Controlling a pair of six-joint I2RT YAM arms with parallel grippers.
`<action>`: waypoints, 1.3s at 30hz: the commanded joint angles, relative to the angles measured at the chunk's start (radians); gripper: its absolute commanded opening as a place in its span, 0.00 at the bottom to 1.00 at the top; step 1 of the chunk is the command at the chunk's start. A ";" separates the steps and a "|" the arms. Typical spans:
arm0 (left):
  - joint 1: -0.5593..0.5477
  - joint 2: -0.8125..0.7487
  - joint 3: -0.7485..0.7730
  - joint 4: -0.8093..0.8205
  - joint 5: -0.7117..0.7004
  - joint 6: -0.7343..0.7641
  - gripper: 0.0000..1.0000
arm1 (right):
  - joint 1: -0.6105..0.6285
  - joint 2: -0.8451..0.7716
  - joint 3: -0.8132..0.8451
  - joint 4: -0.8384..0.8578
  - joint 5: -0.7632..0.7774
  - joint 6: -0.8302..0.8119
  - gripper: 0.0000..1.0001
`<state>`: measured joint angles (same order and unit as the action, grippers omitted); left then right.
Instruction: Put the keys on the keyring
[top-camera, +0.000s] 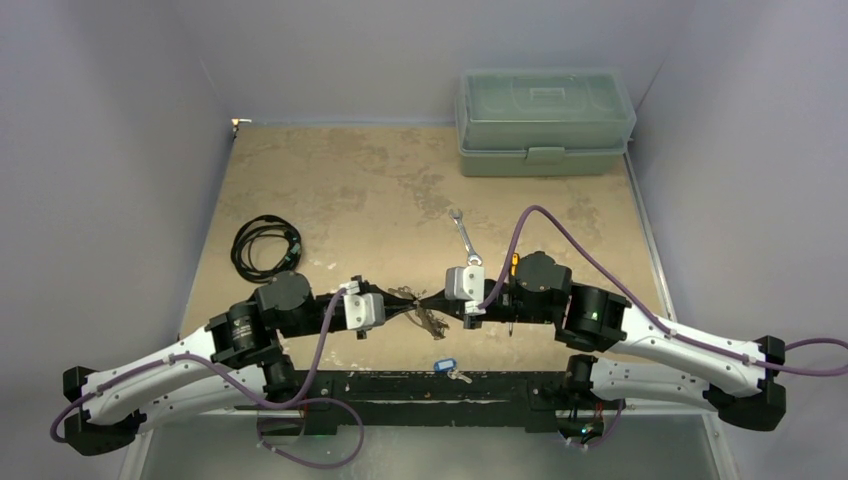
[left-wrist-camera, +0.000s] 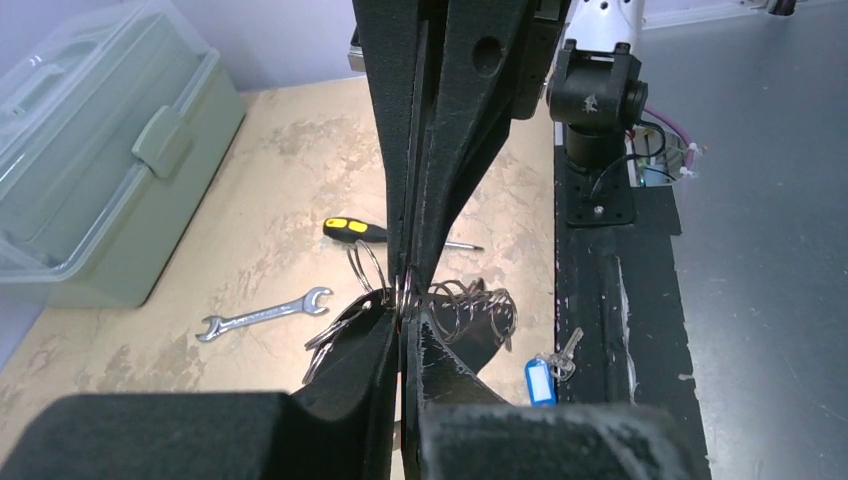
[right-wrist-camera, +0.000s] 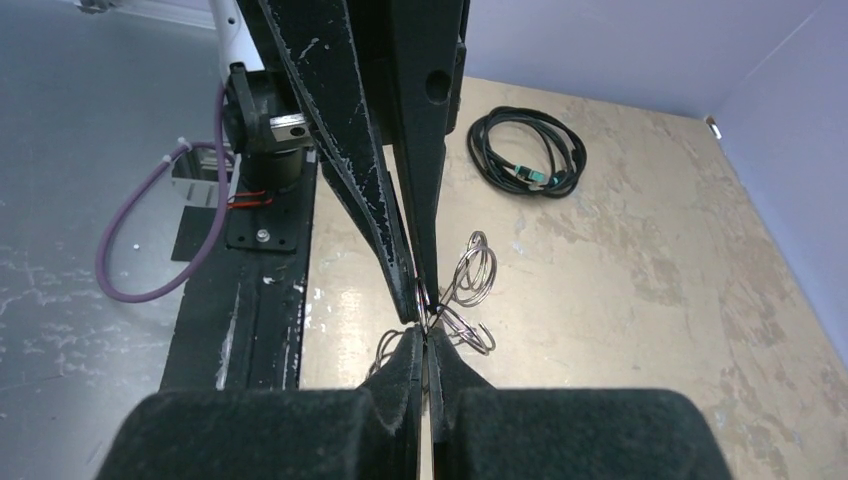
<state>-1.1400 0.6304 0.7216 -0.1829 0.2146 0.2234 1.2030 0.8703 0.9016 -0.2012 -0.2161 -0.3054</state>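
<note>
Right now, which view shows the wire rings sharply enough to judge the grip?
Top external: wire rings tiny, dark, no detail. Left wrist: rings sharp, left claw blurred close to the lens. Right wrist: rings crisp against the pale table, right claw out of focus up close.

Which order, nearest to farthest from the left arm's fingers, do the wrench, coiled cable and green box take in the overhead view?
1. Wrench, just beyond the left fingers, slightly right.
2. Coiled cable, off to the left.
3. Green box, far back right corner.
</note>
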 joint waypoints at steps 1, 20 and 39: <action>0.005 0.014 0.015 0.029 0.034 0.003 0.00 | 0.004 -0.006 -0.001 0.091 -0.040 -0.008 0.00; 0.005 -0.047 0.014 0.000 0.027 0.078 0.00 | 0.004 -0.004 -0.018 0.118 -0.077 -0.016 0.24; 0.025 -0.135 -0.025 0.062 0.057 0.020 0.00 | 0.004 0.022 -0.038 0.198 -0.094 -0.019 0.15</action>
<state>-1.1278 0.5156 0.7006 -0.2161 0.2432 0.2691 1.2041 0.8913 0.8711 -0.0658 -0.2825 -0.3157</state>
